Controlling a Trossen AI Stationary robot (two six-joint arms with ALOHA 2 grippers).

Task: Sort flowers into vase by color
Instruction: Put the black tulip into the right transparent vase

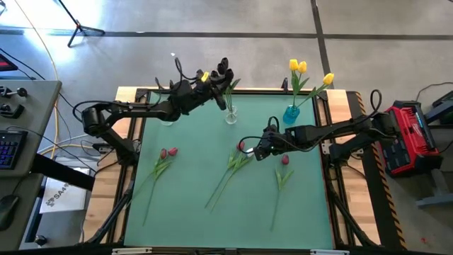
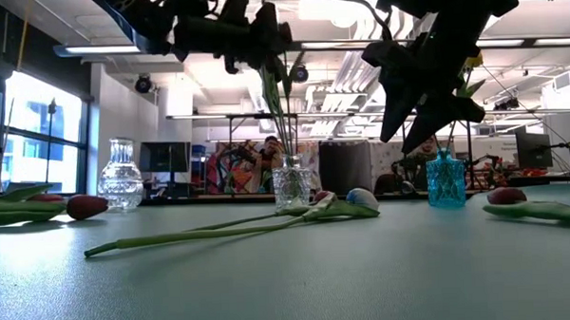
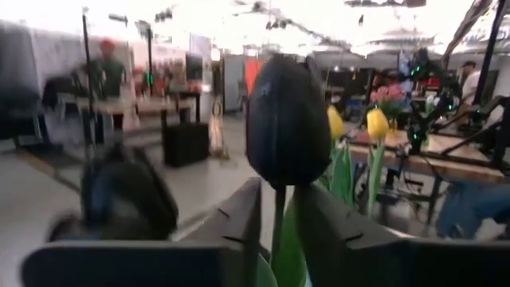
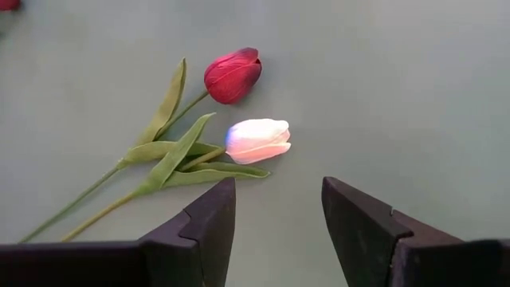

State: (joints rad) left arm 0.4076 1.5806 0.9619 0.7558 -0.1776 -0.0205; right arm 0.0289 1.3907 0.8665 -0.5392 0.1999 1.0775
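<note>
Table (image 1: 311, 212): green mat. Left gripper (image 1: 216, 79): opening around black tulip (image 3: 287, 119) stem, above clear vase (image 1: 231, 116). Right gripper (image 4: 275, 231): fingers apart, hovering nr white tulip (image 4: 256, 140) w/ red tulip (image 4: 233, 75) just beside. Risk: stem misses narrow neck, vase tips; right grabs both heads.

**Both arms out over the counter**

The left pincer (image 1: 212, 78) reaches toward the counter's (image 1: 191, 205) far edge, its fingers (image 3: 239, 219) parting around a stem. The right pincer (image 1: 256, 149) hangs low above the counter's middle, jaws parted.
</note>
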